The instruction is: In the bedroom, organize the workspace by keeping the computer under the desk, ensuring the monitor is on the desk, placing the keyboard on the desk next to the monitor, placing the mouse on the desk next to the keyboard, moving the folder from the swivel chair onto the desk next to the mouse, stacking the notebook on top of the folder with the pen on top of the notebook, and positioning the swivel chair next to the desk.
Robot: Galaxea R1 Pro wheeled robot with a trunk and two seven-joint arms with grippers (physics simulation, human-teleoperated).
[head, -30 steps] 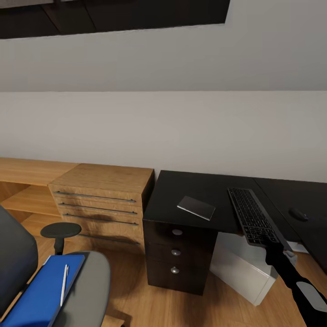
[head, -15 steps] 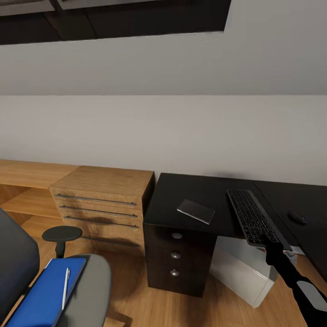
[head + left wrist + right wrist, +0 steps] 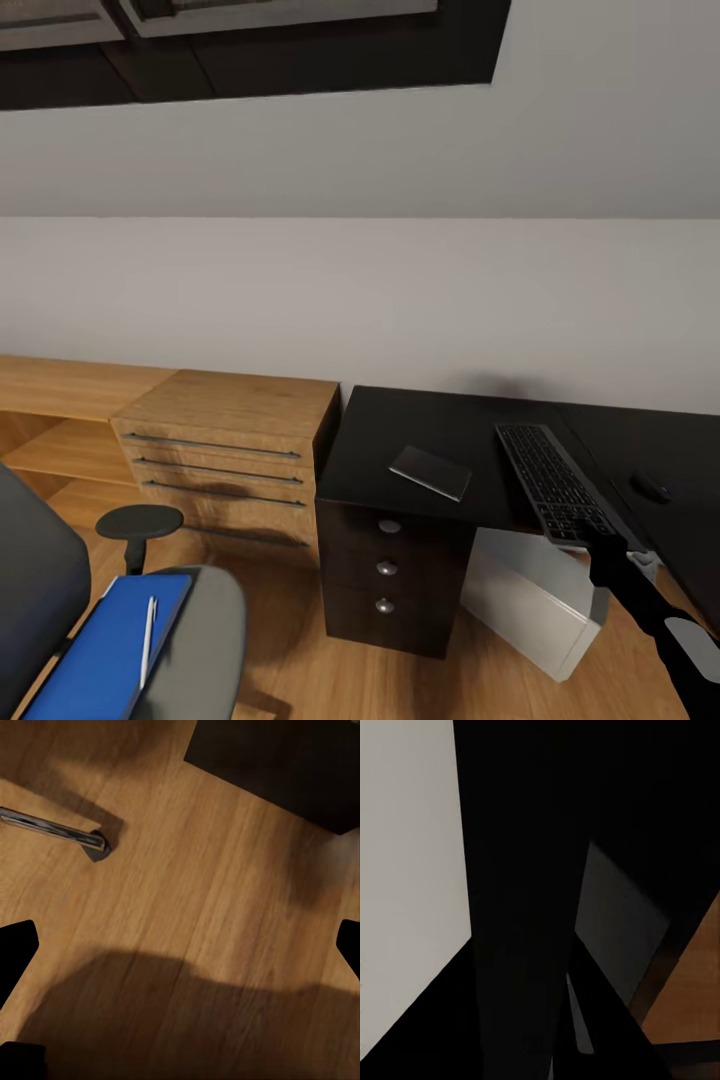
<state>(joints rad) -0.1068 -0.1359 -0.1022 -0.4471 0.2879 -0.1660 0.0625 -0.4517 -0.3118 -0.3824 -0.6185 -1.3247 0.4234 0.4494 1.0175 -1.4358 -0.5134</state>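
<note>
The black desk (image 3: 400,430) stands against the wall with the dark grey notebook (image 3: 431,472) lying on its left part. My right gripper (image 3: 601,547) is shut on the near end of the keyboard (image 3: 553,480), which slants over the desk's front edge. The black mouse (image 3: 652,488) sits on the desk to the right of it. The light grey computer (image 3: 530,598) stands on the floor under the desk. At lower left the swivel chair (image 3: 205,620) carries the blue folder (image 3: 95,655) with the white pen (image 3: 148,628) on it. My left gripper (image 3: 180,945) is open above the wooden floor.
A light wooden drawer unit (image 3: 225,445) adjoins the desk's left side, with a low wooden shelf (image 3: 60,440) beyond it. A chrome chair leg (image 3: 49,827) with its caster lies on the floor below the left gripper. Wooden floor (image 3: 300,660) separates the chair from the desk drawers.
The whole picture has slid down a little, so the camera has moved. The keyboard in my right gripper has edged slightly farther over the desk.
</note>
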